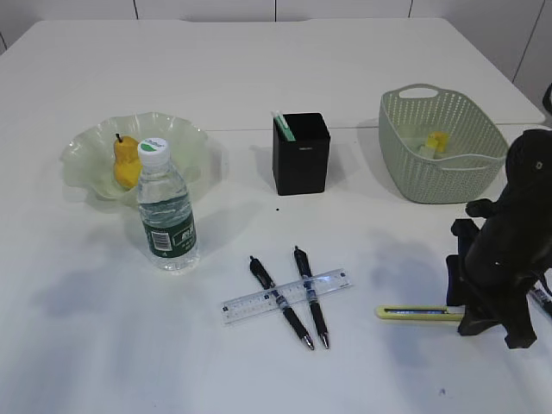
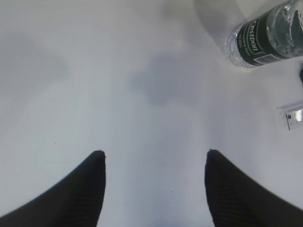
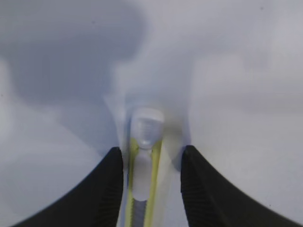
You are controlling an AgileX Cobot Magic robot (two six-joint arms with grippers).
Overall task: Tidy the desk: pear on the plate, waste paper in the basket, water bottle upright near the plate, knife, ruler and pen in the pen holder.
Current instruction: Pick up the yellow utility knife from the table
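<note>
The yellow pear (image 1: 126, 160) lies in the pale green ruffled plate (image 1: 86, 147). The water bottle (image 1: 167, 211) stands upright in front of the plate and also shows in the left wrist view (image 2: 267, 30). Two black pens (image 1: 280, 300) lie across the clear ruler (image 1: 332, 282) at front centre. The yellow knife (image 1: 414, 312) lies flat at the right. My right gripper (image 3: 152, 149) is open and straddles the knife's end (image 3: 144, 137), low at the desk. My left gripper (image 2: 154, 152) is open and empty over bare desk. Yellow waste paper (image 1: 437, 141) lies in the basket (image 1: 440, 177).
The black pen holder (image 1: 301, 155) stands at centre back with a pale green item (image 1: 283, 125) sticking out of it. The right arm (image 1: 509, 241) stands in front of the basket. The ruler's end (image 2: 294, 116) shows at the right edge of the left wrist view.
</note>
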